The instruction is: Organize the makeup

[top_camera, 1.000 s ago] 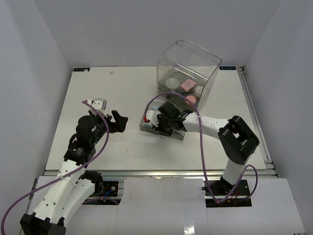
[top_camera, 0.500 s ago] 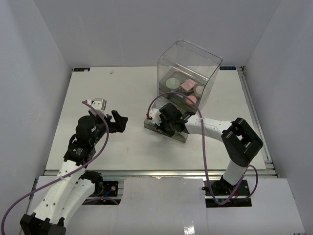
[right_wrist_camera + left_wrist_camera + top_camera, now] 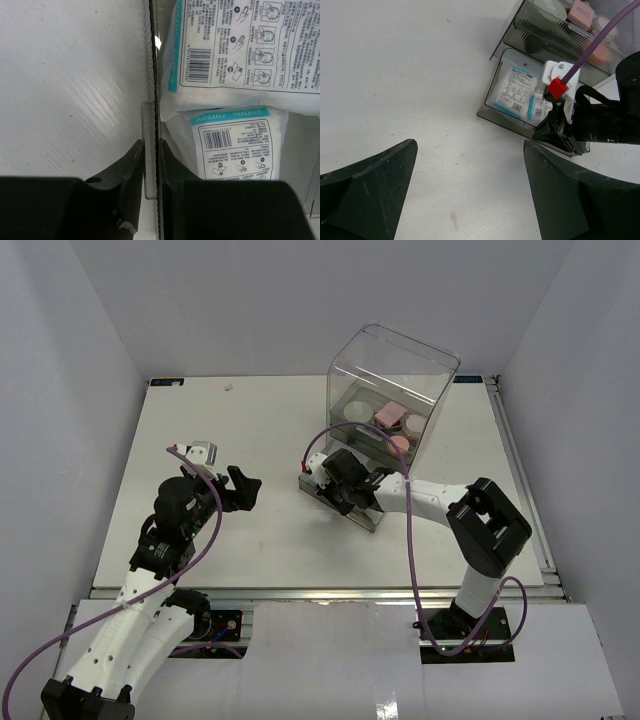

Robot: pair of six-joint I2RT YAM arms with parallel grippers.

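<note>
Right pincer [image 3: 151,162] pinching drawer tab [image 3: 148,125]; I am sliding grey drawer [image 3: 495,119], holding sachets [image 3: 514,90], closer into clear box [image 3: 395,360], which is nudging rightward. Left pincer [image 3: 470,150] hanging spread. Sachets nearly stowed.

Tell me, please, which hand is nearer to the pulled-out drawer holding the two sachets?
Right. The right hand is pinched on the front tab of the drawer, touching it. The left hand hangs open over the table, left of the drawer in the top view, apart from it.
</note>
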